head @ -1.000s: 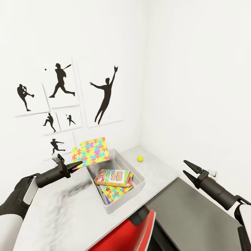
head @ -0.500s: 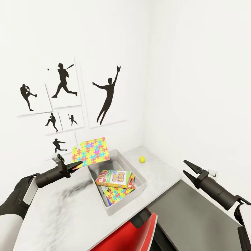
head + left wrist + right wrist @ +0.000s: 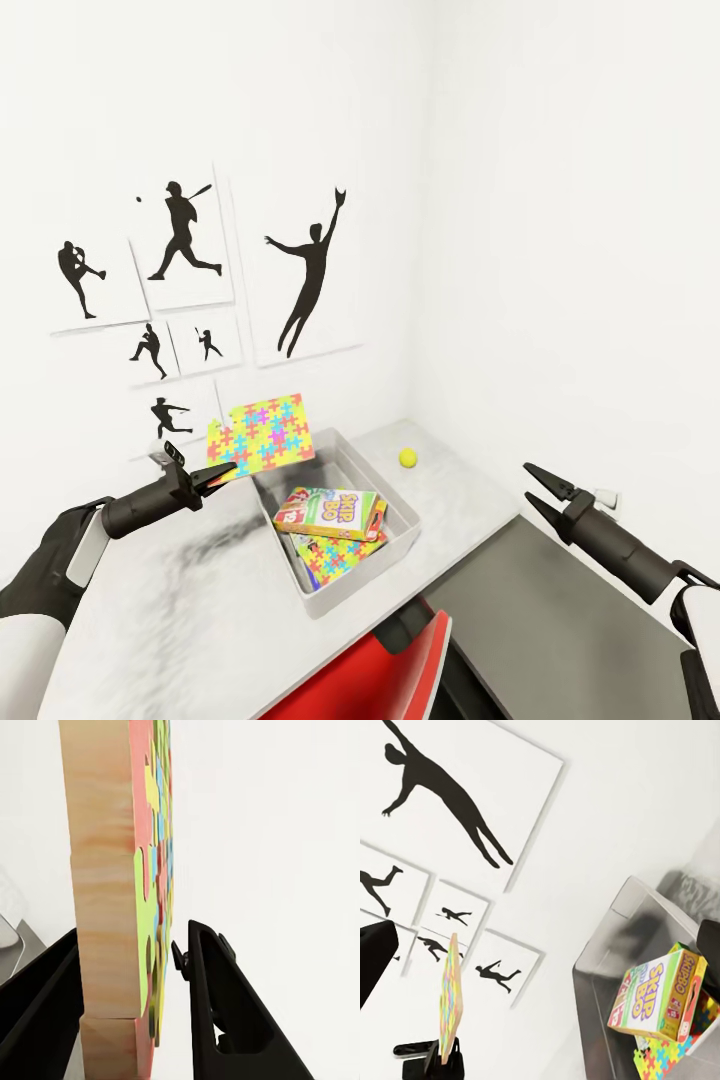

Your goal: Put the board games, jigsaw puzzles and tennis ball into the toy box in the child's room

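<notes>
The worktop [image 3: 200, 600] fills the lower left of the head view, and near its far corner stands the toy box [image 3: 400, 545], at the lower centre of the frame. Inside it, the Skip-Bo board game [image 3: 330, 512] lies on top and one jigsaw puzzle [image 3: 335, 560] lies under it, so I judge that at least two toys are already stored; whether other board games are below them I cannot tell. The second jigsaw puzzle [image 3: 262, 432] is in the air just left of the box's far corner, pinched at its lower left corner by the left end effector [image 3: 222, 470], whose fingers press on both faces of the board in the left wrist view. It is not over the box opening yet, so it must still go right and down. The tennis ball [image 3: 407, 458] is still on the worktop, right of the box and near the wall corner. The right end effector [image 3: 530, 487] hovers empty with its fingers spread wide, at the lower right, above the darker lower unit [image 3: 560, 630]. A red chair back [image 3: 380, 680] stands at the bottom edge, close to the box, and the wall pictures [image 3: 180, 250] hang behind, close to the raised puzzle.
</notes>
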Controlling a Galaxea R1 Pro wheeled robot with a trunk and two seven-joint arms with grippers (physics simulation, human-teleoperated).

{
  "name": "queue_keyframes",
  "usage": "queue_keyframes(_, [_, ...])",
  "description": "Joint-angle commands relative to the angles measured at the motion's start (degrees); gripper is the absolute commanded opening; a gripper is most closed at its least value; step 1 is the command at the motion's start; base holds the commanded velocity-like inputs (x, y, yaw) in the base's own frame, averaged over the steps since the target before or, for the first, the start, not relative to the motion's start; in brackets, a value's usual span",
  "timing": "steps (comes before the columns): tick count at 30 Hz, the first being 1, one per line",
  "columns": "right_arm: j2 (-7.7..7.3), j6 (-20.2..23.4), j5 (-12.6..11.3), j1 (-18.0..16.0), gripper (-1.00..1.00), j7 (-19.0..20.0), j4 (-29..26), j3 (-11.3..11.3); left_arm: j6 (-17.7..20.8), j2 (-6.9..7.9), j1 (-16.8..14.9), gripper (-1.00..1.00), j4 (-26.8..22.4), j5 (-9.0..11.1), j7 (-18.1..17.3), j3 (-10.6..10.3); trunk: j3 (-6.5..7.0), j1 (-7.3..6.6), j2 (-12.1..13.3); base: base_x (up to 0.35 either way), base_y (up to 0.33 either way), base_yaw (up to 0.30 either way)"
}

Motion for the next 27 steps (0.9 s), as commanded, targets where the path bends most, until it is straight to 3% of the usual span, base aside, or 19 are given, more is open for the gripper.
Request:
queue_keyframes(1, [0.03,0.26,0.44,-0.04,1.00,0.46,0.02,-0.09,0.51,0.01,-0.03,-1.00,0.01,0.11,-0.09,0.00,-0.07,0.03,-0.08,0.000,0.000,0.000])
queue_keyframes(12, [0.12,0.26,0.61,-0.04,1.00,0.46,0.02,-0.09,0.37,-0.59,-0.06,-1.00,0.05,-0.73,1.50,-0.51,-0.07,0.03,-0.08,0.000,0.000,0.000])
queue_keyframes(16, [0.13,0.26,0.67,-0.06,1.00,0.46,0.02,-0.09,0.17,-3.75,-0.22,-1.00,0.06,-1.84,8.75,-0.59,-0.07,0.03,-0.08,0.000,0.000,0.000])
queue_keyframes(20, [0.13,0.26,0.72,-0.06,1.00,0.49,0.02,-0.16,0.18,-8.96,-1.45,-1.00,0.00,-1.83,19.22,-0.58,-0.07,0.03,-0.08,0.000,0.000,0.000])
queue_keyframes(27, [0.04,0.34,0.73,-0.07,1.00,0.69,-0.04,-0.23,-0.12,-11.84,-3.81,-1.00,0.13,-1.67,23.93,-0.51,-0.07,0.03,-0.08,0.000,0.000,0.000])
